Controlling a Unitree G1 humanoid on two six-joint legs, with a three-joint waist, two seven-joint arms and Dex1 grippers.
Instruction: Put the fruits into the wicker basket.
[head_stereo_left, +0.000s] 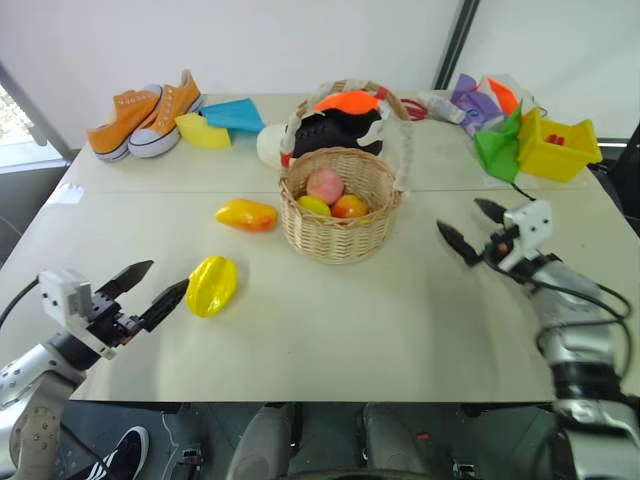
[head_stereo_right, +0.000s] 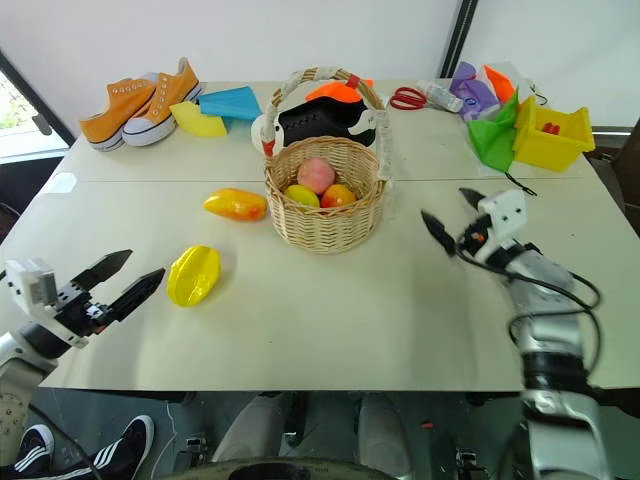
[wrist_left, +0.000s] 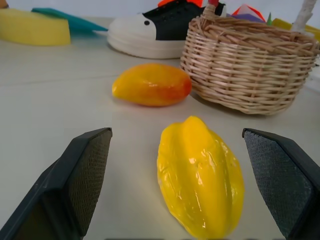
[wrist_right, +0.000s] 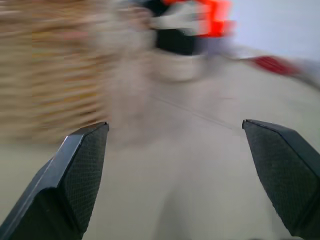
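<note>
Starfruit (head_stereo_left: 211, 285) lies left of the basket (head_stereo_left: 340, 225), mango (head_stereo_left: 246, 214) between them

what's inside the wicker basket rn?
The wicker basket holds three round fruits: a pink one, a yellow-green one and an orange one. Anything beneath them is covered.

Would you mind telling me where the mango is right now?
The mango lies on the table, just left of the wicker basket without touching it, and beyond the starfruit on the robot's left side.
</note>
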